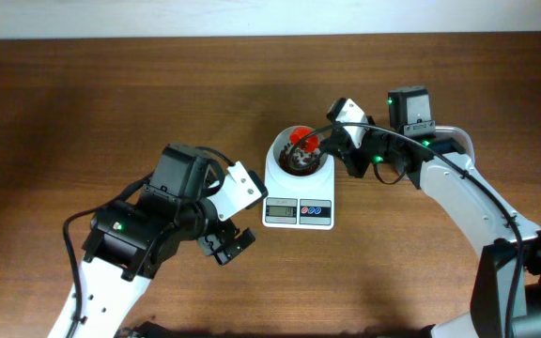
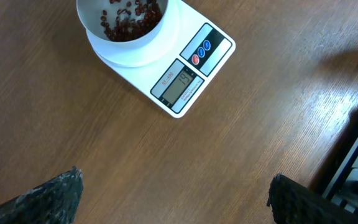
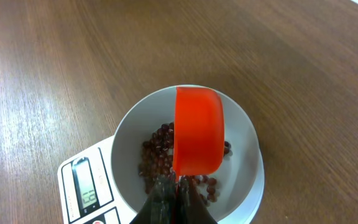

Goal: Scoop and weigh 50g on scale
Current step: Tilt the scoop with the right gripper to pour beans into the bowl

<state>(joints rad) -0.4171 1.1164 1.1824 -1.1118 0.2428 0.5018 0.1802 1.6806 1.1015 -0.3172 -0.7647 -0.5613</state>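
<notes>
The white scale (image 1: 298, 212) stands mid-table with its round white bowl (image 1: 281, 150) on top. Dark red-brown beans (image 3: 157, 155) lie in the bowl (image 3: 129, 124). My right gripper (image 3: 178, 193) is shut on the handle of a red scoop (image 3: 197, 130), which hangs tipped over the bowl with its outer side toward the wrist camera. From overhead the scoop (image 1: 303, 141) sits over the bowl's far side, the right gripper (image 1: 331, 145) just right of it. My left gripper (image 1: 225, 242) stands wide open and holds nothing, high over bare wood left of the scale (image 2: 191, 71).
The left arm's body (image 1: 148, 230) fills the near left of the table. The right arm (image 1: 458, 188) reaches in from the right. The table's far edge (image 1: 252, 38) runs along the top. In the left wrist view the fingers (image 2: 48, 199) frame bare wood.
</notes>
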